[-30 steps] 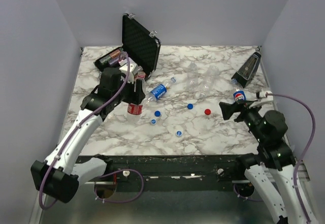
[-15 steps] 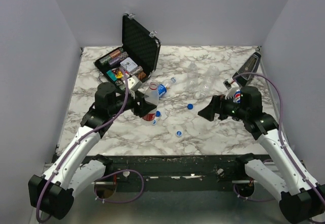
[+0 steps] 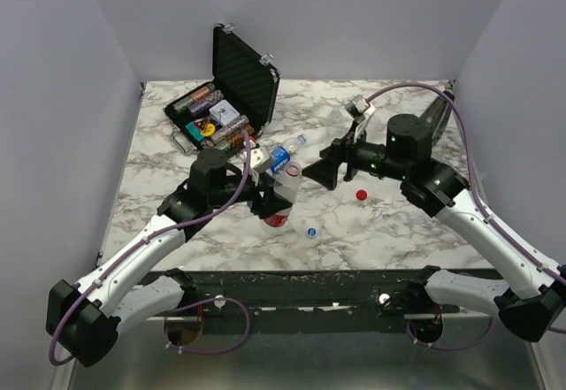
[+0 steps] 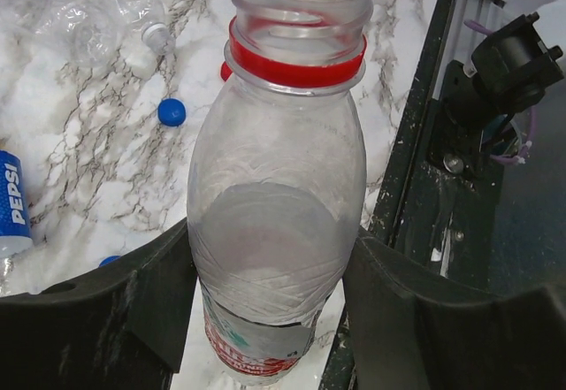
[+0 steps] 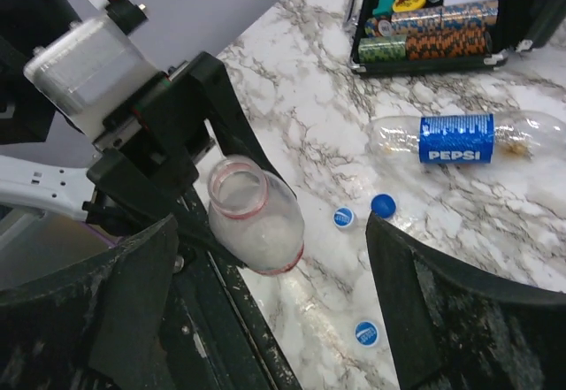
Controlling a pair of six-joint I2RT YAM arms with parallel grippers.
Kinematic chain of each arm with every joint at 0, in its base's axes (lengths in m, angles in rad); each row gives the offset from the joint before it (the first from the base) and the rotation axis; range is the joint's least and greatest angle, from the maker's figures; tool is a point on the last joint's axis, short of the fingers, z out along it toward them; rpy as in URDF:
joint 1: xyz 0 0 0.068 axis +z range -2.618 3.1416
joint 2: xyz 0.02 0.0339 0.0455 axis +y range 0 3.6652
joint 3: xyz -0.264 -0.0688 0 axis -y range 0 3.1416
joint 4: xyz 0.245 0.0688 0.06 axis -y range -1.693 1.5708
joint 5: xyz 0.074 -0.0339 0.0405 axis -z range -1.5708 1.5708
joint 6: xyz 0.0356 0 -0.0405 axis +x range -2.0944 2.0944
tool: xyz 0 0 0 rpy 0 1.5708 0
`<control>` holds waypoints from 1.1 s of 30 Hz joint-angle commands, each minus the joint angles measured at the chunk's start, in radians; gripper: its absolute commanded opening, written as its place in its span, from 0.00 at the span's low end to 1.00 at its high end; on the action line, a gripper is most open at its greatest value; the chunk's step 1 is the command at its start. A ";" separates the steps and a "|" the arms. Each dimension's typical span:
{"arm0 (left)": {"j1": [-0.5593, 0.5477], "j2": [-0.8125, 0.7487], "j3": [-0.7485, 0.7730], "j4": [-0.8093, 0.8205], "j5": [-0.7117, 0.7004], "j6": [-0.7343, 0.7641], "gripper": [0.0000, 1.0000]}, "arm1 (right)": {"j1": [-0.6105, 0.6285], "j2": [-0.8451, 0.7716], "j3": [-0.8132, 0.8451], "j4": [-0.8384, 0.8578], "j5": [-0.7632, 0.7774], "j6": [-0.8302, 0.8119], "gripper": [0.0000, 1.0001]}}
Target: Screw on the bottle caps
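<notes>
Left wrist: left gripper [image 4: 265,319] is clamped on the uncapped bottle [image 4: 279,187], held just nearside of the Pepsi bottle [image 3: 279,157]. Right gripper [image 3: 325,171] gapes empty and is moving in on the top of the held bottle. A second ago both arms stood farther out.

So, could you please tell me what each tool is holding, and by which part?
The left tool grips the uncapped clear bottle by its lower body, above the red label. The right tool is open, holding nothing.
</notes>
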 commanded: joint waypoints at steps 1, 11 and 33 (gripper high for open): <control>-0.029 0.008 0.003 -0.015 -0.052 0.038 0.66 | 0.064 0.065 0.076 -0.014 0.069 -0.024 0.92; -0.043 0.006 -0.001 -0.006 -0.047 0.035 0.66 | 0.142 0.131 0.104 -0.010 0.080 -0.010 0.77; -0.057 -0.026 -0.046 0.092 -0.029 -0.010 0.99 | 0.159 0.053 0.000 0.140 0.098 0.094 0.01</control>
